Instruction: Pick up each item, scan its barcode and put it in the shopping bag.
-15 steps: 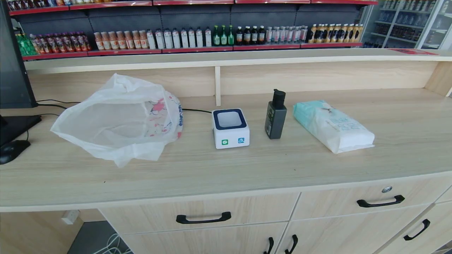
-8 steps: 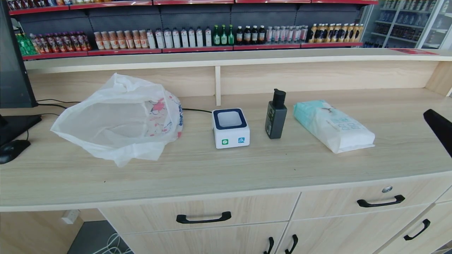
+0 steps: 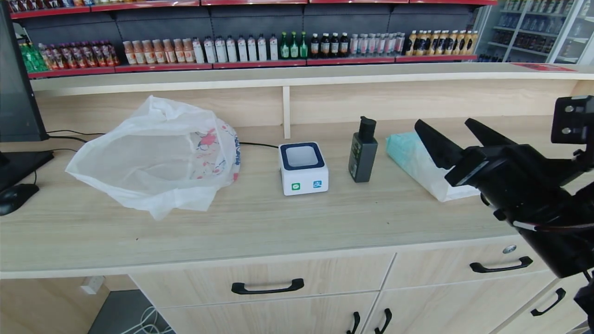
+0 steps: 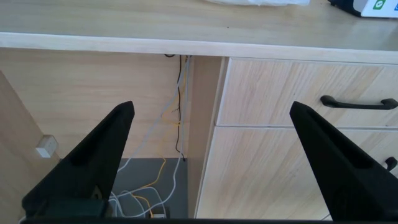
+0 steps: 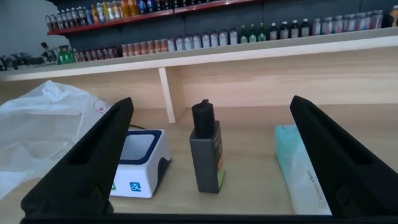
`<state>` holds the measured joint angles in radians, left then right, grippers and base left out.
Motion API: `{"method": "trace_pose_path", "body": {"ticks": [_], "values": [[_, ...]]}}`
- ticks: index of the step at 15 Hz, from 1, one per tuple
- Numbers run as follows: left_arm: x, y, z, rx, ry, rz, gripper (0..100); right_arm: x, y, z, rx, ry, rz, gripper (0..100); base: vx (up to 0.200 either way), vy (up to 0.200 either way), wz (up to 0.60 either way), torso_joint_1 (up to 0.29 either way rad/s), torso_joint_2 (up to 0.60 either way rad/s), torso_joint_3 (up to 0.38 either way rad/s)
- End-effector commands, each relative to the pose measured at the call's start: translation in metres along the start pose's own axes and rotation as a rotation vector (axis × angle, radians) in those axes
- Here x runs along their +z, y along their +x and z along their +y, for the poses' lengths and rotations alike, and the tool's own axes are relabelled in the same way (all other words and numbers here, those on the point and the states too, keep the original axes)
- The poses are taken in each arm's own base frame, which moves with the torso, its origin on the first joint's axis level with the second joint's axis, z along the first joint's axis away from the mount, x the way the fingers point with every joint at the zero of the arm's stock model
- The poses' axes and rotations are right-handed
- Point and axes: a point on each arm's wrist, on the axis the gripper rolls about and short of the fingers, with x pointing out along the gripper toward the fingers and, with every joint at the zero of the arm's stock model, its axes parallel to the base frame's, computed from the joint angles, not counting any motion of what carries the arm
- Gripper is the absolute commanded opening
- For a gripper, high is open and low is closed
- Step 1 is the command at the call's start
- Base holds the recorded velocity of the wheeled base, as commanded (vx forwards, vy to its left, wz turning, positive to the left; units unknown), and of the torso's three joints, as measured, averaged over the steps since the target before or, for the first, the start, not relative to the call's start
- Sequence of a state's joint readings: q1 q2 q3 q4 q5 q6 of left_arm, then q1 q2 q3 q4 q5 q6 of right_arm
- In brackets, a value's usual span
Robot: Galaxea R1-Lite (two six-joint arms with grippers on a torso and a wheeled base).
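Observation:
A dark grey pump bottle (image 3: 362,150) (image 5: 206,149) stands upright on the wooden counter (image 3: 278,213), right of the white scanner box (image 3: 302,168) (image 5: 139,163). A white and teal wipes pack (image 3: 417,162) (image 5: 300,167) lies right of the bottle. The translucent shopping bag (image 3: 155,155) (image 5: 43,130) lies open at the counter's left. My right gripper (image 3: 448,127) (image 5: 211,115) is open, hovering above the wipes pack and partly covering it, pointed toward the bottle. My left gripper (image 4: 211,118) is open below the counter's edge, in front of the cabinet drawers.
A black monitor (image 3: 16,83) and mouse (image 3: 16,197) sit at the far left, with a cable running behind the bag. A raised shelf (image 3: 301,76) with a divider borders the counter's back. Drink shelves stand beyond. Drawers (image 3: 267,278) with black handles lie under the counter.
My right arm has come in from the right edge and now hangs over the wipes pack. The bottle, scanner, pack and bag have not moved.

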<state>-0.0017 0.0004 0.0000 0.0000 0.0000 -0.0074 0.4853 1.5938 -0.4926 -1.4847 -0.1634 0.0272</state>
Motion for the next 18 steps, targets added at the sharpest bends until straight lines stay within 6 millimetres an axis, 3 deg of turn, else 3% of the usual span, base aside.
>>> {"method": "trace_pose_path", "body": {"ticks": [1,5,7,11,15,18], "values": [[0.0,0.0,0.0,0.0,0.0,0.0,100,-0.031,0.018,0.006,0.001,-0.013,0.075,100,0.0,0.0,0.0,0.0,0.0,0.0],[0.0,0.0,0.0,0.0,0.0,0.0,100,-0.069,0.044,0.007,-0.014,-0.019,0.128,100,0.0,0.0,0.0,0.0,0.0,0.0],[0.0,0.0,0.0,0.0,0.0,0.0,100,-0.076,0.059,0.009,-0.011,-0.017,0.113,100,0.0,0.0,0.0,0.0,0.0,0.0],[0.0,0.0,0.0,0.0,0.0,0.0,100,-0.077,0.062,0.015,0.006,-0.014,0.104,100,0.0,0.0,0.0,0.0,0.0,0.0],[0.0,0.0,0.0,0.0,0.0,0.0,100,-0.1,0.07,0.024,0.027,-0.014,0.14,100,0.0,0.0,0.0,0.0,0.0,0.0],[0.0,0.0,0.0,0.0,0.0,0.0,100,-0.101,0.079,0.023,0.0,-0.018,0.117,100,0.0,0.0,0.0,0.0,0.0,0.0]]}}
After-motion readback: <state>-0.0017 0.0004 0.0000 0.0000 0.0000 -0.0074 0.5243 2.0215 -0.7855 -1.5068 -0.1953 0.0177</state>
